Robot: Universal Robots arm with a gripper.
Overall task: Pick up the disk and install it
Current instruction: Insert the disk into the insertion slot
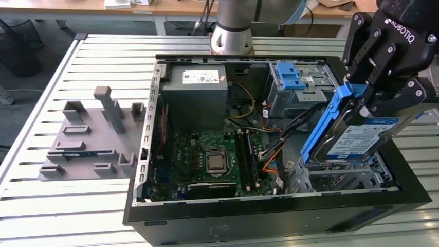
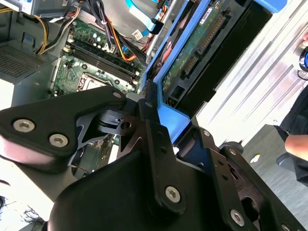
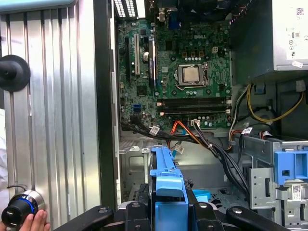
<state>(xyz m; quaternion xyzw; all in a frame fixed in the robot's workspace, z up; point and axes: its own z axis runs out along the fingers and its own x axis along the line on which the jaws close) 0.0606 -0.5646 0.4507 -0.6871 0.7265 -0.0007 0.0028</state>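
In the exterior view my gripper (image 1: pixel 376 103) is shut on the disk (image 1: pixel 360 136), a silver hard drive with a white and blue label and a blue plastic frame (image 1: pixel 328 123). The disk hangs tilted, its lower end just above the metal drive bay (image 1: pixel 346 177) at the front corner of the open computer case, on the exterior view's right. The second wrist view shows the disk's green circuit-board side (image 2: pixel 192 48) and the black fingers (image 2: pixel 149 125) clamped on the blue frame. In the first wrist view the blue frame (image 3: pixel 166 180) sits between the fingers, over the bay floor (image 3: pixel 137 163).
Inside the case lie the motherboard (image 1: pixel 213 159), the grey power supply (image 1: pixel 195 85), a drive cage with a blue latch (image 1: pixel 291 77) and loose cables (image 1: pixel 274 149). A grey fixture (image 1: pixel 92 139) stands on the slatted table. A hand holds a blue-ringed knob (image 3: pixel 19 214) beside the case.
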